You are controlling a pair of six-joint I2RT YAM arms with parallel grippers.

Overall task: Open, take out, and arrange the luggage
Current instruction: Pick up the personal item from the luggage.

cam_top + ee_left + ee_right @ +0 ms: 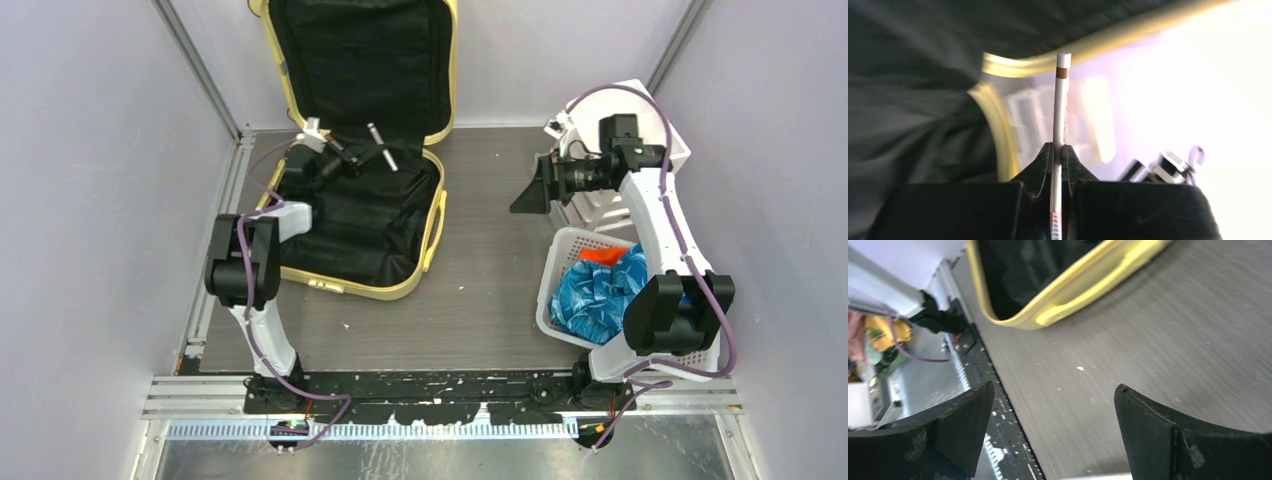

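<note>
The luggage (372,232) lies open at about eleven o'clock on the table (490,290). Its lid (360,60) is propped upright against the back wall, and its black-lined base is flat with nothing else visible on the lining.

The left gripper (362,152) hangs over the twelve o'clock end of the base. In its wrist view the jaws are pinched tight on a thin white stick (1060,115) with a brown band near its tip.

The right gripper (1053,390) hovers at two o'clock with its jaws spread wide and nothing between them. Past it at three o'clock sits a white drawer bin (660,135). At four o'clock a white basket (560,262) holds a blue crumpled bundle (600,290).

The opening step looks done, and the take-out step seems to be in hand. The next move calls for lifting the stick clear of the yellow rim, carrying it toward three o'clock, and handing it over to the right gripper without letting so slim a thing pivot between the pads.
</note>
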